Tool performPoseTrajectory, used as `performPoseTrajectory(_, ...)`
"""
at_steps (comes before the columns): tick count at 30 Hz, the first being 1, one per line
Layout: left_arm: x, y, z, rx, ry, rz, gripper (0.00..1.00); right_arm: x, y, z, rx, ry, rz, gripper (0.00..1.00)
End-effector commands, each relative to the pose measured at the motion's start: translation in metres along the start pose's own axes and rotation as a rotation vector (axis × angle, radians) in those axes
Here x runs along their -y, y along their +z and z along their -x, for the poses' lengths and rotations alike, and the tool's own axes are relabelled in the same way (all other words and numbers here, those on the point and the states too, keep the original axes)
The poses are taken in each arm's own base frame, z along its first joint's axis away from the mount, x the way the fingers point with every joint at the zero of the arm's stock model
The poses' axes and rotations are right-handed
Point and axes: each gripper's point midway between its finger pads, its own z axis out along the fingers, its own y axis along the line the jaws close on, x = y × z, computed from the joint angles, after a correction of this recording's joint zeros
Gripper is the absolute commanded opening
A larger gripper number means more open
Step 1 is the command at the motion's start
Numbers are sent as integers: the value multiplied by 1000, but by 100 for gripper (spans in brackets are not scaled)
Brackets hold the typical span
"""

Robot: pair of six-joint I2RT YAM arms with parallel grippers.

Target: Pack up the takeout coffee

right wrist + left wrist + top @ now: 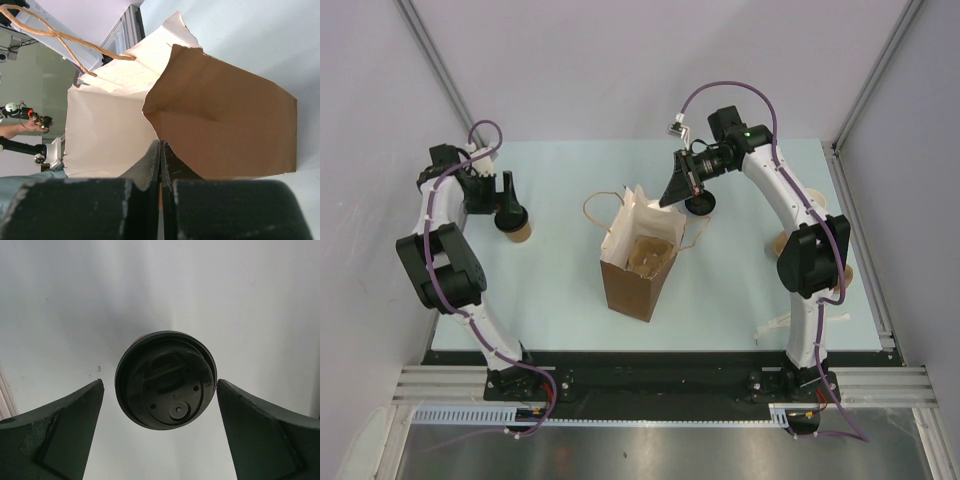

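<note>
One coffee cup stood between the fingers of the wide-open left claw, touching neither, while the shut right claw pinched the paper bag by its edge.

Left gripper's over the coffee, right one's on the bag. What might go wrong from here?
1. The left gripper stands open around the takeout coffee's black lid; closing at lid height may pop it off or slip.
2. The right gripper is shut on one edge of the paper bag's mouth; a pull might tear or tip the bag.
</note>
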Motion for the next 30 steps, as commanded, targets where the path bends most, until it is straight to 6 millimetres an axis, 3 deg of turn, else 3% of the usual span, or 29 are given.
performPoseTrajectory(1,8,-14,12,35,3,-19,99,-10,-4,10,14,-67,-13,0)
performPoseTrajectory(16,3,4,-12,-40,10,-7,98,-9,-3,11,16,-67,-11,0)
performPoseTrajectory(30,0,16,-15,-59,28,1,94,-8,-2,11,13,-66,-16,0)
